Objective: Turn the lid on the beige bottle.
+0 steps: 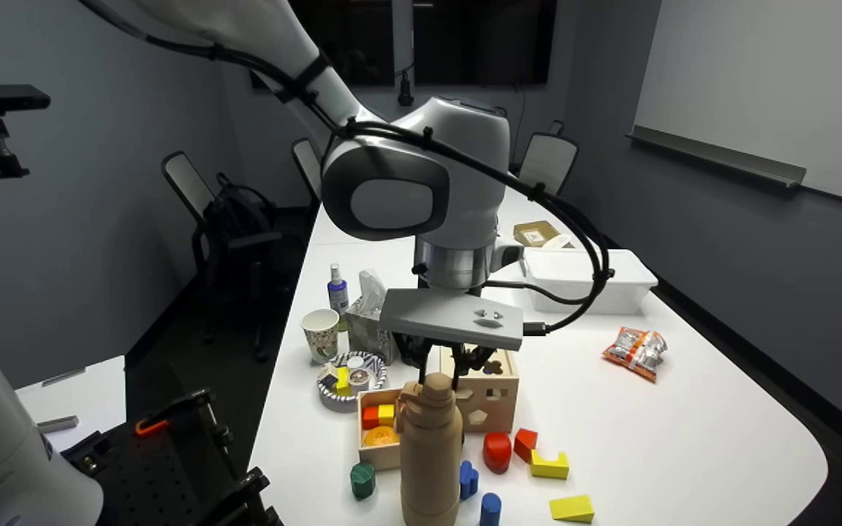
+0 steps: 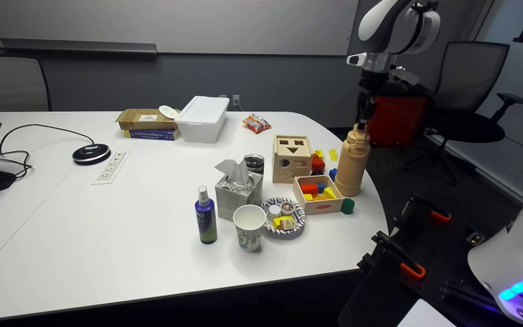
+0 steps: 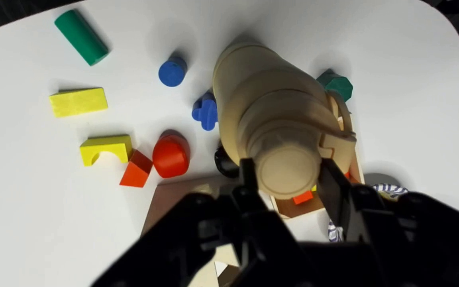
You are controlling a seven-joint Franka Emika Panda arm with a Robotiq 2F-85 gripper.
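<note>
The tall beige bottle [image 1: 430, 464] stands upright near the table's end in an exterior view. It also shows in an exterior view [image 2: 351, 168] and the wrist view [image 3: 269, 85]. Its round lid [image 3: 287, 171] looks the same beige as the bottle and sits on top of its neck. My gripper [image 3: 288, 173] points down with one finger against each side of the lid, with no visible gap. It is above the bottle in both exterior views [image 1: 438, 377] [image 2: 362, 121]. The bottle's carry loop [image 3: 339, 139] lies beside the right finger. The lid's lower side is hidden.
A wooden shape box [image 2: 292, 159] and a shallow wooden tray [image 2: 319, 208] of blocks stand close to the bottle. A green block [image 3: 335, 85], blue blocks [image 3: 172, 71] and a red block [image 3: 171, 155] lie around its base. A striped bowl [image 2: 284, 229] stands beyond the tray.
</note>
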